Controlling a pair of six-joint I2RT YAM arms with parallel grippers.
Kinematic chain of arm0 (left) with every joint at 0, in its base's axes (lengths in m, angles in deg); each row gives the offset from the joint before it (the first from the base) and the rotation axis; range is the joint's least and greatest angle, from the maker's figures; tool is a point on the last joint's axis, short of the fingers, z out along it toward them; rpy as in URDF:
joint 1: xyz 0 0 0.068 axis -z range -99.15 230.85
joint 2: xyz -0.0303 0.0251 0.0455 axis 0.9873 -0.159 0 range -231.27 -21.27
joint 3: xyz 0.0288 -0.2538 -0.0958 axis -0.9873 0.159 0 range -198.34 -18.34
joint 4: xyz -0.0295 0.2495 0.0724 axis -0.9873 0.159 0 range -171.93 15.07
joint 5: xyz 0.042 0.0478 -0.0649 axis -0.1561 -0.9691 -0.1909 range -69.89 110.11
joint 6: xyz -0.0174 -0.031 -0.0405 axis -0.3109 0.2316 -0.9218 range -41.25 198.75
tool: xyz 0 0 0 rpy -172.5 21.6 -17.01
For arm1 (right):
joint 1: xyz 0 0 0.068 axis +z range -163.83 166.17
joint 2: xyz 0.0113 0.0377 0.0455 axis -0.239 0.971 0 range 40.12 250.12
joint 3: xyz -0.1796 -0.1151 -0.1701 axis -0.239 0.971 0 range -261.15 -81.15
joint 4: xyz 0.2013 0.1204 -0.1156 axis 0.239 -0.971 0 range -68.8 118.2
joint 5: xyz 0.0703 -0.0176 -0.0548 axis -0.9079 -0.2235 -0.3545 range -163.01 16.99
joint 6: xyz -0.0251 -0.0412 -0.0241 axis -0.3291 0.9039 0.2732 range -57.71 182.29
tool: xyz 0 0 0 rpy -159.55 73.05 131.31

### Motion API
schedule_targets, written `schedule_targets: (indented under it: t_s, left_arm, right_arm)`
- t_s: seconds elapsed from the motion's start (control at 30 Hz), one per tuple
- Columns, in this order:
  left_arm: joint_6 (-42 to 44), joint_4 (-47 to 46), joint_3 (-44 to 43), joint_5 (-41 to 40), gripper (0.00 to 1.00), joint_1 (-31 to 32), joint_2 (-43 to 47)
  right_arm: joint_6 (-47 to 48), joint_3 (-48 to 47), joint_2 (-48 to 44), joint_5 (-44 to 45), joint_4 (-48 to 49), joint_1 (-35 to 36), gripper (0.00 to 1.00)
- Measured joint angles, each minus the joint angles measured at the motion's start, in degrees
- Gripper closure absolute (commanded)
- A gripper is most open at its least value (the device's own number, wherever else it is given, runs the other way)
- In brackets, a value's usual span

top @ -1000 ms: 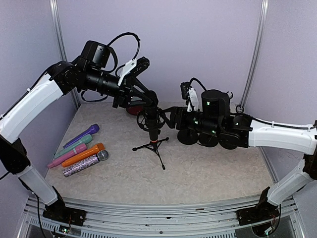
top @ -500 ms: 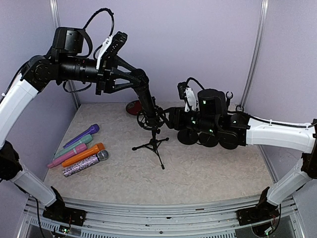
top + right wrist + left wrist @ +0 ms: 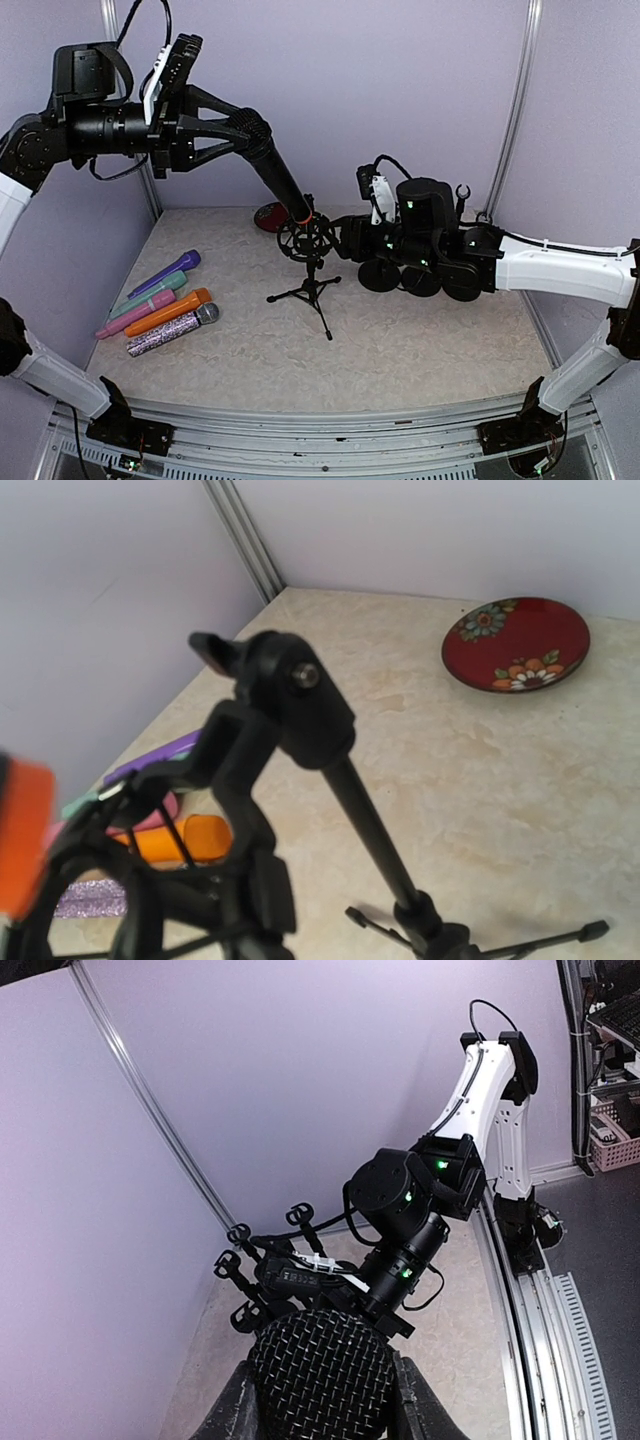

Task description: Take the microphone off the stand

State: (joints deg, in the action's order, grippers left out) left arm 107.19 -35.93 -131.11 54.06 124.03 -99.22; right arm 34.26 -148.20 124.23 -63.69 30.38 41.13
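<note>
My left gripper (image 3: 238,126) is shut on the mesh head of a black microphone (image 3: 280,180), which slants down to the right. Its orange end (image 3: 301,215) is right at the top of the ring mount (image 3: 306,240) of the small black tripod stand (image 3: 313,290). In the left wrist view the mesh head (image 3: 320,1375) fills the space between my fingers (image 3: 232,1412). My right gripper (image 3: 345,238) is at the mount's right side and looks shut on it. The right wrist view shows the stand's pole (image 3: 375,825), its clamp (image 3: 290,700) and the orange end (image 3: 20,830).
Several coloured microphones (image 3: 160,305) lie at the left of the table. A red plate (image 3: 268,217) sits at the back behind the stand, also in the right wrist view (image 3: 515,645). Dark round objects (image 3: 420,280) sit under my right arm.
My left arm has risen and drawn back to the upper left, pulling the microphone up through the mount until only its orange end is at the ring. The right arm has barely moved.
</note>
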Motion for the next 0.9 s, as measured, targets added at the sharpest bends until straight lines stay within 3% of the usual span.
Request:
schedule_targets:
  t_s: [0.13, 0.37, 0.57, 0.73, 0.9]
  left_arm:
    - [0.85, -0.07, 0.31, -0.42, 0.82, 0.00, 1.92]
    - [2.69, 0.17, 5.27, -2.75, 0.84, -0.92, 7.41]
    - [3.08, 2.43, 8.39, -3.19, 0.84, -2.99, 9.25]
    - [2.16, 5.07, 8.96, -1.38, 0.84, -3.08, 8.59]
    - [1.14, 7.26, 8.55, 0.94, 0.84, -3.08, 7.15]
  right_arm:
    - [0.09, -0.61, 0.13, 0.15, -0.68, 0.00, 0.40]
    - [2.60, -1.70, 0.17, 1.88, -2.25, 0.00, 0.24]
    - [11.06, -1.70, -2.08, 3.19, -1.38, 1.42, 0.17]
    - [23.04, -5.60, -2.80, 3.04, 0.39, 8.44, 0.12]
    - [32.72, -15.72, 0.85, 0.57, 1.05, 15.72, 0.11]
